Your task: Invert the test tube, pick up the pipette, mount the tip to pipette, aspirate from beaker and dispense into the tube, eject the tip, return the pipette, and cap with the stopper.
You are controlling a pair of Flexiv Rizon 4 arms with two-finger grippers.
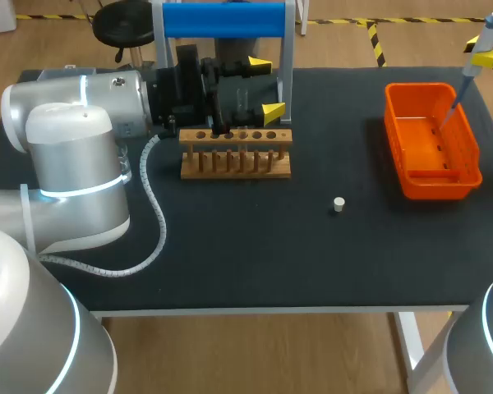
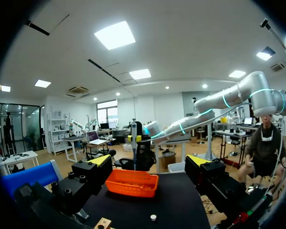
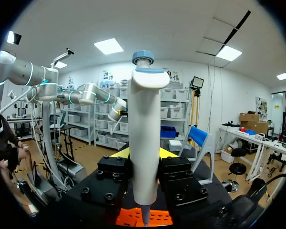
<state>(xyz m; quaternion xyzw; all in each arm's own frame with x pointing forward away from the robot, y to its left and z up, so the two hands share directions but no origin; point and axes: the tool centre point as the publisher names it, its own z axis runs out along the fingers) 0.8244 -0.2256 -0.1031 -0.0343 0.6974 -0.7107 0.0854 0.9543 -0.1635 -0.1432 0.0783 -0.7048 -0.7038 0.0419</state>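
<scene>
My right gripper is shut on the white pipette above the far right of the table, and the pipette's thin lower end points down into the orange bin. In the right wrist view the pipette stands upright between the fingers. My left gripper is open and empty, just behind the wooden tube rack. A small white stopper lies on the mat right of the rack. In the left wrist view the orange bin and the stopper lie ahead of the open gripper.
A blue-topped stand rises behind the rack and my left gripper. My left arm's cable loops over the black mat left of the rack. The bin sits by the table's right edge.
</scene>
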